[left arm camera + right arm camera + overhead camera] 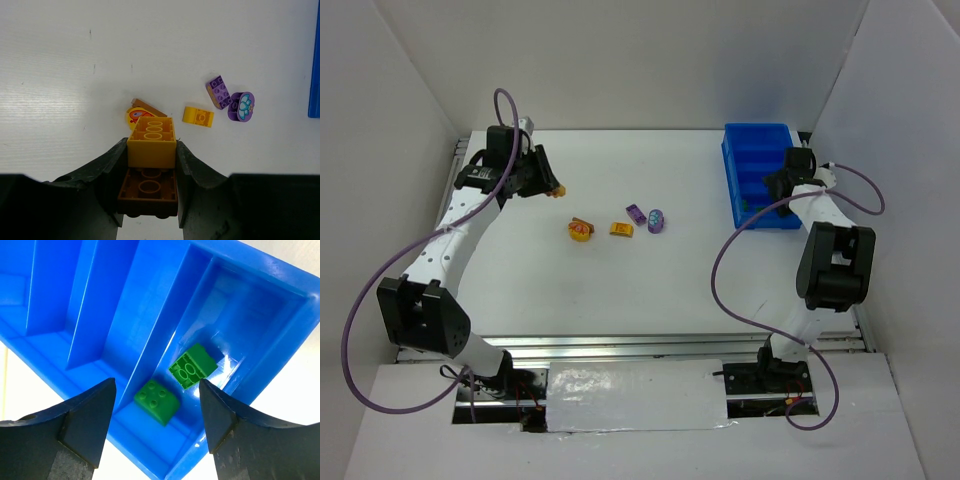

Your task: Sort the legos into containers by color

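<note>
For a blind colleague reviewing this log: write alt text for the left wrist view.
The jaws grip a yellow brick, with a brown brick just behind it, nearer the camera. Beyond on the white table lie a round yellow piece, a small yellow brick, a purple brick and a round purple piece; the edge of a blue tray shows at far right.
</note>
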Tool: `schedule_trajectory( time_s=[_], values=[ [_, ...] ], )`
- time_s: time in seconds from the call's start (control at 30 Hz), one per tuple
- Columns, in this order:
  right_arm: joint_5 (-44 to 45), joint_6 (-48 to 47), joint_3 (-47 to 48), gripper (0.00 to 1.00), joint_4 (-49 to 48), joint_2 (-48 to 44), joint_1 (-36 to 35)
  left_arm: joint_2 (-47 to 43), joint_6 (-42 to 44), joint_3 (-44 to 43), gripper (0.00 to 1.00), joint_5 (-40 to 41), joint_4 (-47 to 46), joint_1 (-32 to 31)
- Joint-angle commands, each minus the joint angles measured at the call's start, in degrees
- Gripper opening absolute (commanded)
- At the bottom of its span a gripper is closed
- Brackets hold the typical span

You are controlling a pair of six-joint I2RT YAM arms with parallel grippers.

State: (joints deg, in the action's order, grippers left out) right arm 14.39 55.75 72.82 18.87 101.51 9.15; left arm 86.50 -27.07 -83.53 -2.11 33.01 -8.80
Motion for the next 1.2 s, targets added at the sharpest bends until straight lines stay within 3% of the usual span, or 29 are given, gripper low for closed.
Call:
schedule_trajectory(
  time_s=[0.0, 0.2, 0.43, 0.53, 0.7, 0.9, 1.03, 1.17],
  values=[
    [1.3, 0.7, 0.7, 0.75, -1.0, -3.5, -0.3, 0.4, 1.3, -2.3, 0.00, -1.1, -0.9, -0.2],
    [0.7, -0.2, 1.3, 0.75, -2.1, -7.3, -0.3, 0.9, 1.5, -4.8, 0.00, -3.3, -1.0, -0.2],
    [-3.0, -3.8, 4.4, 0.76, -0.1, -13.2, -0.2, 0.2, 1.8, -6.8, 0.00, -16.3, -3.9, -0.6],
    [-8.4, -7.7, 4.2, 0.76, -1.4, -15.9, -0.4, -1.6, 2.4, -5.3, 0.00, -19.9, -5.5, -1.7],
    [-26.7, -17.5, 4.4, 0.76, -3.6, -18.9, -2.3, -4.1, 2.3, -2.7, 0.00, -28.4, -8.8, -3.7],
    [-33.4, -22.8, 4.9, 0.76, 1.6, -23.0, -6.1, -6.5, 2.8, -0.6, 0.00, -29.8, -9.1, -5.4],
    [-40.7, -22.2, 1.1, 0.76, 0.5, -26.9, -6.6, -7.8, 4.0, 0.8, 0.00, -30.3, -8.5, -5.7],
    [-42.3, -23.2, -2.6, 0.76, -0.8, -32.4, -8.7, -8.4, 3.8, 1.9, 0.00, -34.2, -8.1, -6.8]
  ],
)
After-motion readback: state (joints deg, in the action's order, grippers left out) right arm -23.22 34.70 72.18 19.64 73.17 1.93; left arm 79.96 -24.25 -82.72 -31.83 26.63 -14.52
